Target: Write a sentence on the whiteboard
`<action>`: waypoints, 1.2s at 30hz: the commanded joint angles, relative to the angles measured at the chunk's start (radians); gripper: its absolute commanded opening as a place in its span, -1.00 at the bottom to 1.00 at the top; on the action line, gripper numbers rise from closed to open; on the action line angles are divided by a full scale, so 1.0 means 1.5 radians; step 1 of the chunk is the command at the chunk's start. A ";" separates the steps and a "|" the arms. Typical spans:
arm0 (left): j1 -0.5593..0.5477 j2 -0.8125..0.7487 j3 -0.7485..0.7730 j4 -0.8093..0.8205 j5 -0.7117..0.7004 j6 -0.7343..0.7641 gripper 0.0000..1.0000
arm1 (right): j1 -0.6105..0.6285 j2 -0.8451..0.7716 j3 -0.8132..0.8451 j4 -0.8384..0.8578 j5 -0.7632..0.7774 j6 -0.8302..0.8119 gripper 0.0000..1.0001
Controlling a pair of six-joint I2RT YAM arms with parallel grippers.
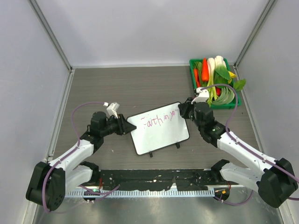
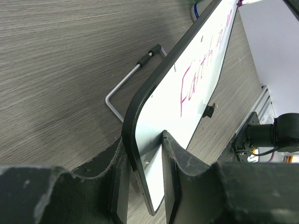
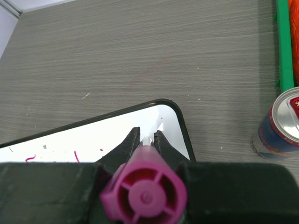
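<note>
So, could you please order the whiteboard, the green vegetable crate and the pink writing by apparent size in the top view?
1. whiteboard and green crate: about alike, too close to rank.
2. pink writing: clearly smallest.

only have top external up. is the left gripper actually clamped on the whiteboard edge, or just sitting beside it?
Observer: Clamped. In the left wrist view the left gripper has one finger on each face of the whiteboard at its short edge, with no gap showing.
Operator: right one got the pen?
Observer: Yes. The right wrist view shows the right gripper shut on a magenta marker. The marker's back end faces the camera, and the fingertips are over the board's corner.
Operator: anything close by there?
Observer: A drink can stands on the table to the right of that corner, next to the green tray and apart from the board.
</note>
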 commanded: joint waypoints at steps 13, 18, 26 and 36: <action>0.006 0.010 -0.010 -0.009 -0.041 0.048 -1.00 | -0.005 0.003 -0.030 0.018 0.006 -0.012 -0.97; 0.006 0.013 -0.008 -0.009 -0.039 0.048 -1.00 | -0.005 0.002 -0.035 0.007 -0.007 -0.015 -0.97; 0.006 0.013 -0.009 -0.007 -0.040 0.047 -1.00 | -0.005 -0.009 -0.045 -0.016 -0.015 -0.018 -0.97; 0.006 0.014 -0.008 -0.007 -0.038 0.048 -1.00 | -0.005 -0.007 -0.041 -0.039 -0.007 -0.024 -0.97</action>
